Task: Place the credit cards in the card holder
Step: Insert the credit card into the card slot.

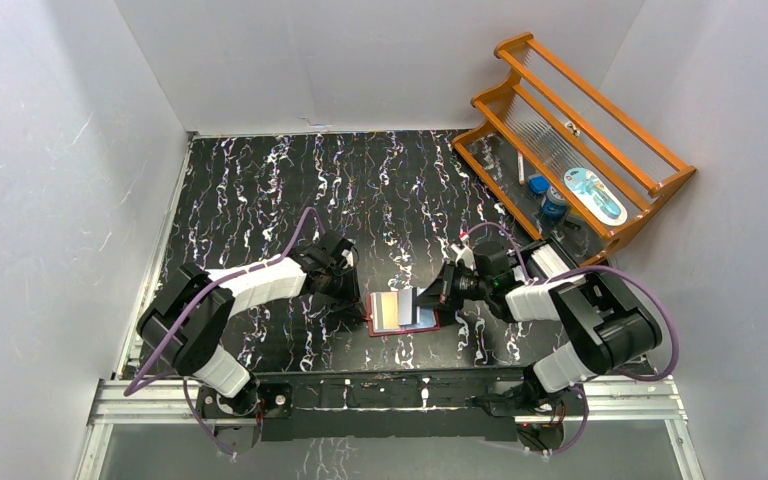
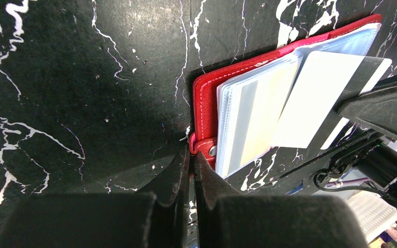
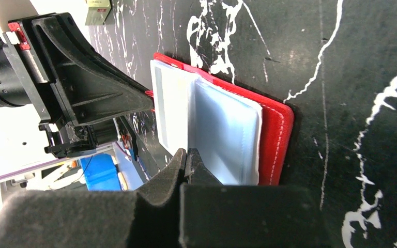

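The red card holder [image 1: 397, 311] lies open on the black marbled table between my two arms, its clear pockets [image 2: 253, 113] facing up. My left gripper [image 1: 352, 292] is shut on the red snap tab [image 2: 205, 147] at the holder's edge, fingertips [image 2: 192, 153] pinched together. One pale credit card [image 2: 315, 98] with a dark stripe lies slanted over the pockets, with my right gripper [image 1: 432, 293] shut on its far end. In the right wrist view the shut right gripper [image 3: 187, 153] meets the pale leaves above the red cover [image 3: 276, 137]. Another card, pale yellow with a grey stripe, shows through the clear pockets.
A wooden rack [image 1: 580, 130] stands at the back right, holding a blue-capped item [image 1: 552, 205] and a pale blue packet [image 1: 593, 193]. White walls close in the table on the left, back and right. The left gripper's body [image 3: 82, 88] sits close beside the holder.
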Robot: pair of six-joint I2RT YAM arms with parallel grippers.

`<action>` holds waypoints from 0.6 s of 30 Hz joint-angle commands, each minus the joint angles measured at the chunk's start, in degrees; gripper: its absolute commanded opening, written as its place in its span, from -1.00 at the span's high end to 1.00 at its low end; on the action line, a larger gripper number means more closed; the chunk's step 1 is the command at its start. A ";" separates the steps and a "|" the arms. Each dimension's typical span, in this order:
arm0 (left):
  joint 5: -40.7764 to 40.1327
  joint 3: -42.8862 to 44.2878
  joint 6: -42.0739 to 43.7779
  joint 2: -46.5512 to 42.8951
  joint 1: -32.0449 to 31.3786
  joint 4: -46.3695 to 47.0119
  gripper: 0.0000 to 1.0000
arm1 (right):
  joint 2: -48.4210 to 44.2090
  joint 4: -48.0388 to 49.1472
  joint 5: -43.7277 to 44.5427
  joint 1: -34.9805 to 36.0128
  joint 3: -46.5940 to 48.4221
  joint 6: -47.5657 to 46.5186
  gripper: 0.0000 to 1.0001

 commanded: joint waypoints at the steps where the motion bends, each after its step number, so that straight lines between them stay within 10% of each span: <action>1: 1.00 -0.25 -0.30 -0.91 0.02 -0.48 0.98 | 1.36 5.70 -1.83 0.95 0.05 -0.18 1.00; 18: 1.00 0.51 0.71 -0.53 0.02 -1.46 0.97 | 3.97 4.83 -1.69 2.01 0.28 -6.21 1.00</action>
